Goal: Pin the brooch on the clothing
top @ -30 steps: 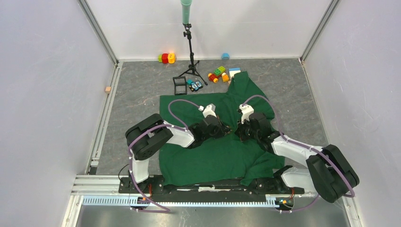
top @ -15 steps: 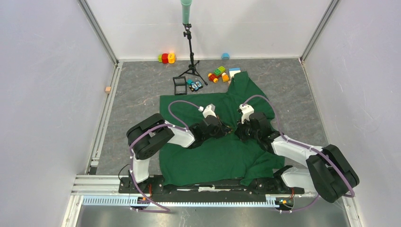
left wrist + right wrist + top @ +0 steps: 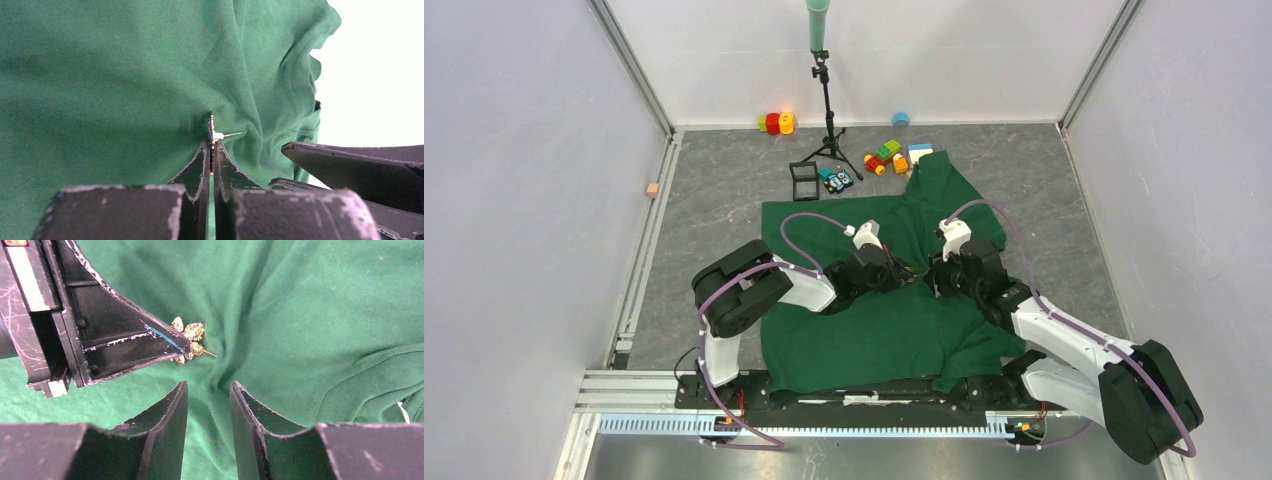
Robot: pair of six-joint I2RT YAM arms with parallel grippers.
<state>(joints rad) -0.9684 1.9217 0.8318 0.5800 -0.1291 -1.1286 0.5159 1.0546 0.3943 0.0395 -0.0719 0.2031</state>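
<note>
1. Green shirt (image 3: 874,330) lies spread on your grey desk (image 3: 714,190), rumpled along its right side.
2. Your left jaws are closed on the brooch (image 3: 211,131), gripping it edge-on at their tips over the shirt's middle. Its thin pin sticks out bare to the side, right at a fold of the fabric.
3. Your right jaws stand a narrow gap apart, holding nothing, just beside the brooch and above puckered fabric.

Clamped left end effector (image 3: 212,148), parted right end effector (image 3: 208,388)
</note>
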